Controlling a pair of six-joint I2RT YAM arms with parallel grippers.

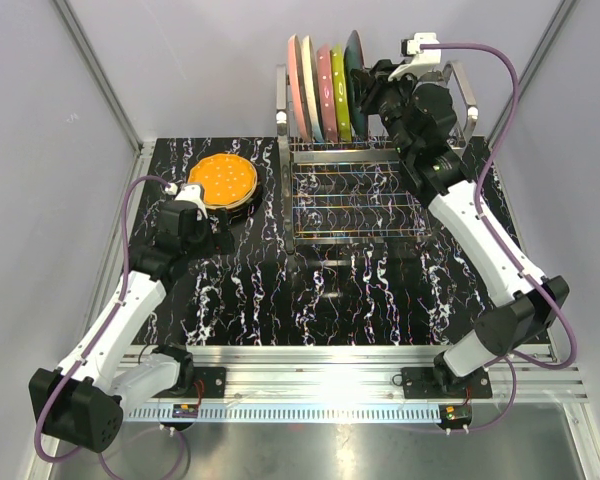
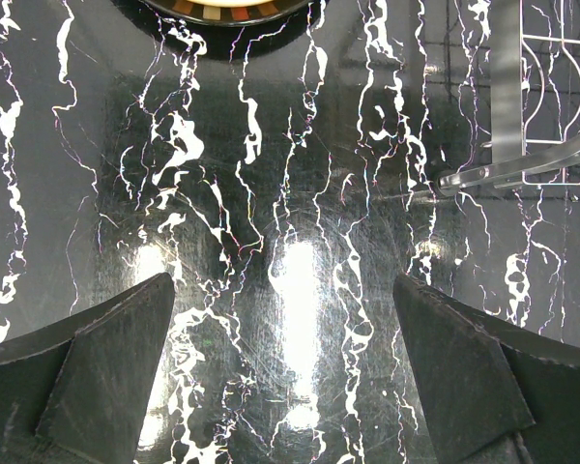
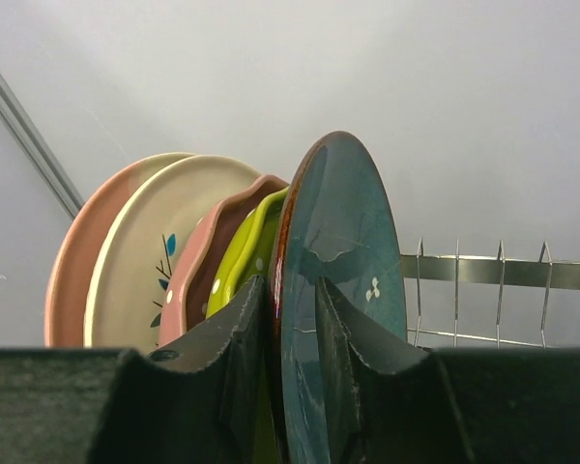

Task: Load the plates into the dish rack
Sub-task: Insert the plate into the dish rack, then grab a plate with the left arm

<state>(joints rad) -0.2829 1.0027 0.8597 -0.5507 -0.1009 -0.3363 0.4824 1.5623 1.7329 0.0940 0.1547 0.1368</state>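
Black bench (image 1: 360,290), veined in white, carries the dish rack (image 1: 352,205) towards its far edge. Left of the rack an orange plate (image 1: 223,178) lies flat, a dark rim showing beneath it.

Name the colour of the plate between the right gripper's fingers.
The plate is dark teal; right wrist view shows it best.

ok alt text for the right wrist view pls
Jaws of the right gripper straddle the rim of a teal plate standing upright in the dish rack. Beside it stand a green plate, a dotted pink plate, a cream plate and a pink plate; bare tines line its other side.
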